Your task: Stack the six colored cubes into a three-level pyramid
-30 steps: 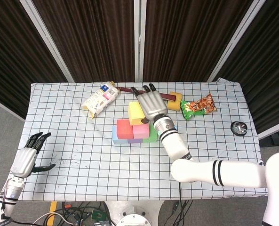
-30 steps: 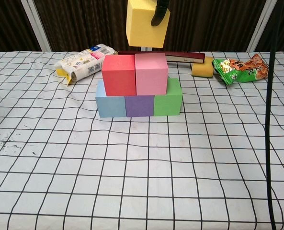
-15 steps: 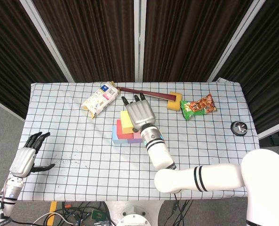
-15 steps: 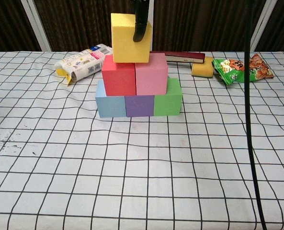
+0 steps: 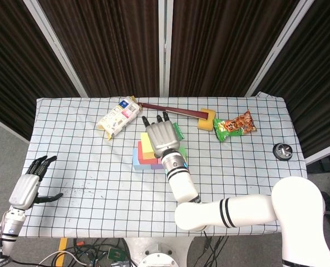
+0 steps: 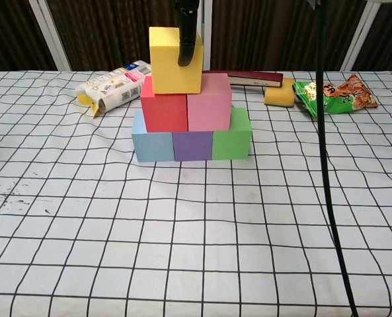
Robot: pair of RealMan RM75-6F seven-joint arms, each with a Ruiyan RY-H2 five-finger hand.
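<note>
The blue cube (image 6: 152, 145), purple cube (image 6: 192, 146) and green cube (image 6: 233, 142) form a row on the checked cloth. The red cube (image 6: 164, 112) and pink cube (image 6: 209, 111) sit on top of them. My right hand (image 5: 162, 136) holds the yellow cube (image 6: 169, 66) from above; one finger (image 6: 187, 33) lies down its front face. The cube's underside meets the second level, mostly over the red cube. In the head view the hand hides most of the stack. My left hand (image 5: 26, 188) hangs open off the table's near left corner.
A white snack pack (image 6: 113, 86) lies behind the stack to the left. A dark red and yellow mallet (image 6: 279, 97) and a green chip bag (image 6: 334, 94) lie behind to the right. A small black round object (image 5: 281, 150) sits at the right table edge.
My right hand carried the yellow cube left and down, from just above the pink cube to the top of the second level. The left hand barely moved.
</note>
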